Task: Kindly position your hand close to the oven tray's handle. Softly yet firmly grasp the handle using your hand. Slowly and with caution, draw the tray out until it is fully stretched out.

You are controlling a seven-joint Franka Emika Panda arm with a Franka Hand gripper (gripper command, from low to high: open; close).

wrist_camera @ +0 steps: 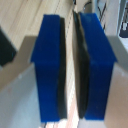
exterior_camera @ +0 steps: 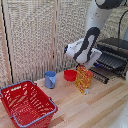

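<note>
The oven (exterior_camera: pixel 118 46) stands at the exterior view's right edge, with a black top and an open front. The tray (exterior_camera: pixel 110 62), a rack of thin dark bars, sticks out of it toward the table, and its front bar (exterior_camera: pixel 100 75) sits lowest. My hand (exterior_camera: pixel 94 63) hangs from the white arm just off the tray's outer end, above an orange box; its fingertips are hard to make out there. The wrist view shows the two blue fingers (wrist_camera: pixel 47 65) almost together, with only a thin slit between their dark pads. Nothing lies in that slit; pale wood shows through it.
An orange and yellow box (exterior_camera: pixel 84 80) stands upright under the hand. A red bowl (exterior_camera: pixel 70 75) and a blue cup (exterior_camera: pixel 50 79) sit further toward the exterior view's left. A red wire basket (exterior_camera: pixel 27 102) fills the front left. A woven screen (exterior_camera: pixel 35 35) closes the back.
</note>
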